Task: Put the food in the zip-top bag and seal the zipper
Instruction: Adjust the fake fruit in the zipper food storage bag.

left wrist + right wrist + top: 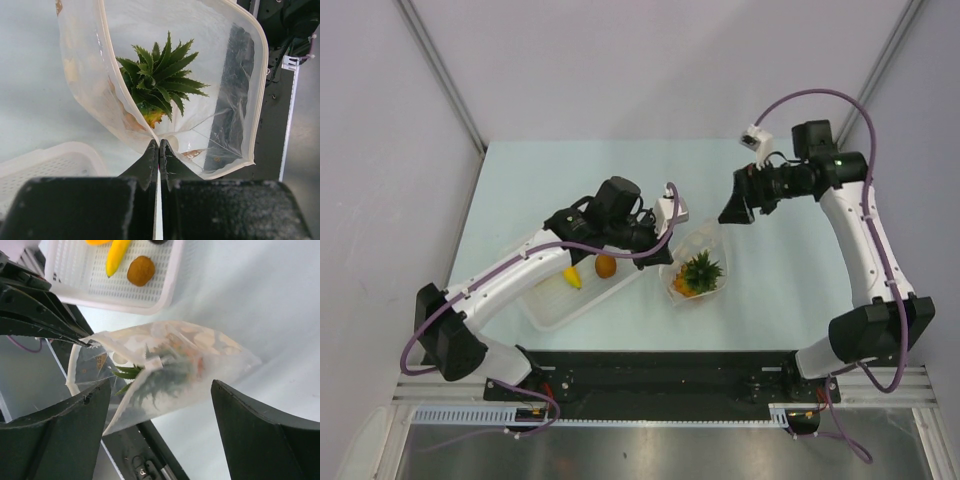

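The rim of the zip-top bag (210, 347) is pinched tight by the left end effector (159, 145), so its mouth is held open. The right end effector (160, 385) is spread wide, with nothing in it, and is hung close by the bag. The pineapple (160, 85) is already inside. The banana (117, 255) and a round brown fruit (140, 270) are left in the basket (100, 287), and the zipper (258, 90) is not shut yet. The basket's wall is just beside the bag. More bare table (780, 290) is seen on the right side.
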